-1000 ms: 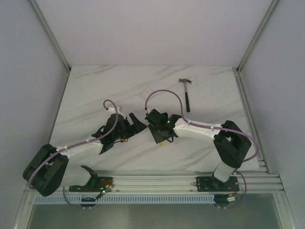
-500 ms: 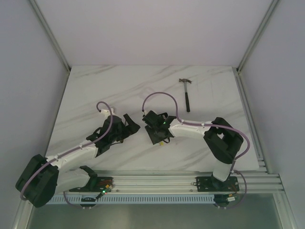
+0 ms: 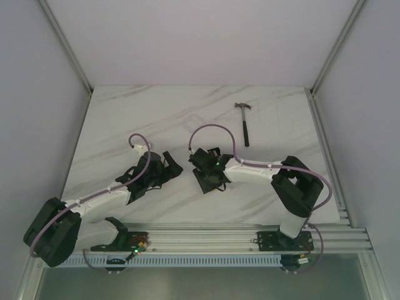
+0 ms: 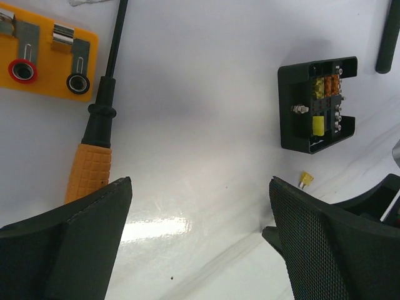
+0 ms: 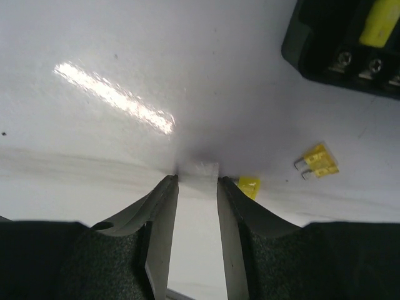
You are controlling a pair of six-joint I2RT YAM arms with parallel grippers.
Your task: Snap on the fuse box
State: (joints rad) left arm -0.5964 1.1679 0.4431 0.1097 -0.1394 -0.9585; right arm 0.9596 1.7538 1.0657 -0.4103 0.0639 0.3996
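Left gripper (image 4: pixel 200 187) gapes wide and empty. The right gripper (image 5: pixel 196 181) shows only a slim gap between its jaws, and whether it holds anything I can't tell. The small black square plastic fuse box (image 4: pixel 319 103) lies uncovered at the upper right of the left wrist view. It looks light and rigid, and it could well skate on the glossy white table (image 4: pixel 200 112), so take it by its outer walls. Count: one black-handled metal hammer (image 3: pixel 245 123), one orange-handled screwdriver (image 4: pixel 94 162), one fuse box, and at least two loose yellow fuses (image 5: pixel 319 161).

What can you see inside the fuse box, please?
Inside the fuse box: small yellow and orange fuses, one larger yellow fuse and screws. Its shadowed corners cannot be made out.
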